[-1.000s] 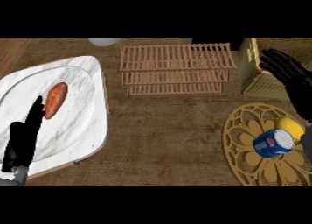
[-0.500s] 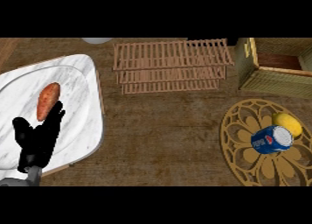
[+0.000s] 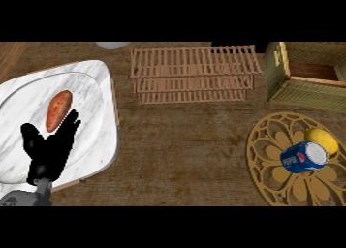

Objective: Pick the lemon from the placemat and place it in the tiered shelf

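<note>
Step in hand, as I judge it: the reach for the lemon, with no grasp begun.

- Nearest, lower left: left hand (image 3: 50, 150), open, fingers spread and pointing up, holding nothing. It rests over the marble plate (image 3: 97, 121), well apart from the task's things. Leave it there.
- Right hand: not in view, so you cannot tell the state of its fingers. It is the natural one for this pick, since the lemon lies on the right side.
- Near right: round gold cut-out placemat (image 3: 272, 167) on the brown tabletop (image 3: 182, 145). A blue soda can (image 3: 304, 157) stands upright on it.
- The lemon (image 3: 322, 139) sits on the far right part of the placemat, just behind the can. The two look pressed together, though contact cannot be confirmed from this angle.
- Lemon's look: plain bright yellow, rounded and slightly oval, smooth, smaller than the can. Its near-left side is hidden by the can. It will likely roll if nudged.

To do the step well:
1. Bring the hand down from above or from the far right side, where the lemon is free.
2. Keep the fingers off the can, since a bump could tip it and carry the lemon along.
3. Curl round the lemon's middle before lifting.
4. Lift straight up, clear of the can, then travel left and away.

- Farther, on the plate: an orange sweet potato (image 3: 58, 104), not part of the task.
- Far centre: the slatted wooden tiered shelf (image 3: 193, 72), the target, well apart from the placemat.
- Far right: a wicker basket (image 3: 311, 89) stands beside the shelf, so mind it on the carry.
</note>
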Controlling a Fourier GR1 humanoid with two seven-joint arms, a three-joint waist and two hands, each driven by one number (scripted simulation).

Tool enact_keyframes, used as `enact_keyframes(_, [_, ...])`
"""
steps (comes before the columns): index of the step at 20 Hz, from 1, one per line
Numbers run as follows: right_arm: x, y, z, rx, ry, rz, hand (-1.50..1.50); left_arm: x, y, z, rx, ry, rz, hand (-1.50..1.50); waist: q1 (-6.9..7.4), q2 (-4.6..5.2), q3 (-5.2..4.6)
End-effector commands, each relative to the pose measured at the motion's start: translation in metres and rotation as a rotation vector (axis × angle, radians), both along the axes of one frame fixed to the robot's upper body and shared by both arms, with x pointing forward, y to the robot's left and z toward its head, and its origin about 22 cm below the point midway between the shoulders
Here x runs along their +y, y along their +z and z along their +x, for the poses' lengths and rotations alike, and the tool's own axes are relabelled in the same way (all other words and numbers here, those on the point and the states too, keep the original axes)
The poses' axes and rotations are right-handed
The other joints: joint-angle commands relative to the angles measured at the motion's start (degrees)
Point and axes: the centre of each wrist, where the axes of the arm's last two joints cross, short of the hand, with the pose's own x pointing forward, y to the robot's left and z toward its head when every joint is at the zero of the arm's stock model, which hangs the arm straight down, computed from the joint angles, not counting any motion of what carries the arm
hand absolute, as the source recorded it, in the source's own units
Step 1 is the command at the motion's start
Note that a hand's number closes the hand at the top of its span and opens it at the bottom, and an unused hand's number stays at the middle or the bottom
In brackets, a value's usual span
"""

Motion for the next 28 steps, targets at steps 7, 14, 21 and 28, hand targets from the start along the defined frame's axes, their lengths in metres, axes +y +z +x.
enact_keyframes(7, [0.029, 0.043, 0.041, 0.169, 0.205, -0.193, -1.50, 0.000, -0.025, -0.016, 0.096, 0.014, -0.028, 0.00, 0.06, -0.02, -0.67])
enact_keyframes(14, [0.089, 0.058, 0.079, 0.228, 0.080, -0.252, -1.50, 0.000, -0.018, -0.003, 0.100, -0.003, -0.022, 0.00, -0.54, -0.16, -0.74])
enact_keyframes(21, [0.140, 0.045, 0.088, 0.321, 0.032, -0.375, -1.50, 0.010, -0.022, -0.008, 0.078, 0.019, -0.021, 0.00, -0.81, -0.17, -0.72])
enact_keyframes(28, [0.162, 0.038, 0.085, 0.405, 0.068, -0.485, -1.50, 0.012, -0.025, -0.023, 0.087, 0.009, -0.028, 0.00, -0.42, -0.15, -0.66])
